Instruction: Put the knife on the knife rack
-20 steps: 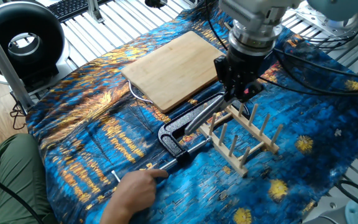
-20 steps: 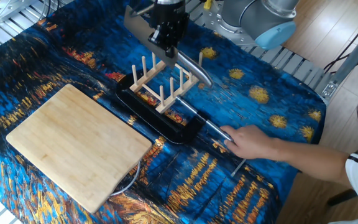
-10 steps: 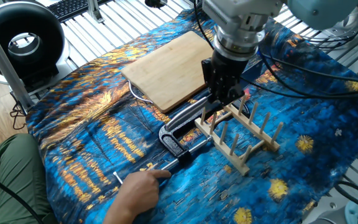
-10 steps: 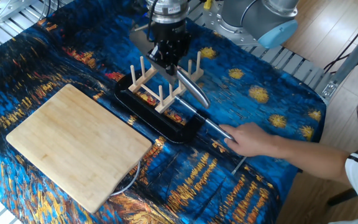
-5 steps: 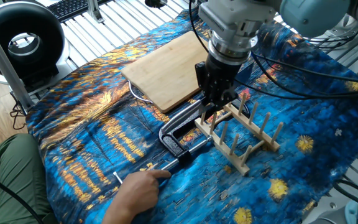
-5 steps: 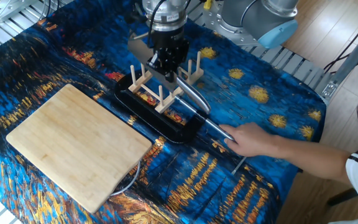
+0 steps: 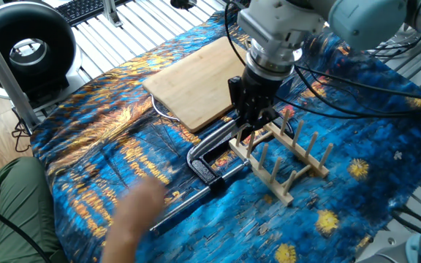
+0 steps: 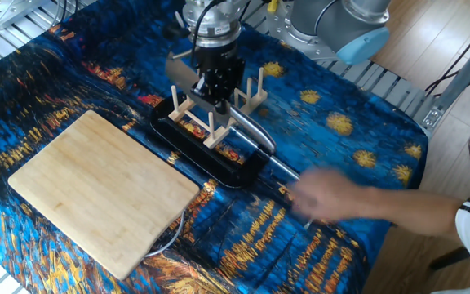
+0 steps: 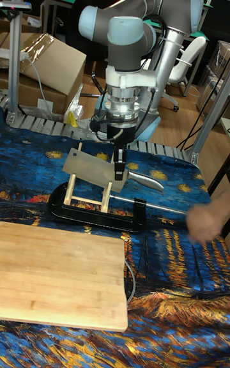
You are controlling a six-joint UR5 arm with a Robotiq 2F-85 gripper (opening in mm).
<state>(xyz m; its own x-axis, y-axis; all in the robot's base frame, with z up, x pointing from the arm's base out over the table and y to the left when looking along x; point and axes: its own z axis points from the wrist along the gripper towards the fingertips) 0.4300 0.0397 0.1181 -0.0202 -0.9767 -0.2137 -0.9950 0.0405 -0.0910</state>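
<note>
My gripper is shut on the knife, gripping where the blade meets the handle. The broad grey blade points left and the silver handle points right, with the knife held on edge. It hangs low over the left end of the pale wooden knife rack, between its upright pegs. In the other fixed view the blade sits among the pegs of the rack under the gripper. In one fixed view the gripper covers the far end of the rack and hides most of the knife.
A black clamp with a thin metal bar holds the rack's base. A bamboo cutting board lies on the blue patterned cloth. A person's blurred hand hovers by the clamp's bar end. A black ring-shaped fan stands at the table's corner.
The gripper has carried the knife down and toward the rack's end, so the blade now sits between the pegs. The person's hand has come off the clamp's bar and is moving.
</note>
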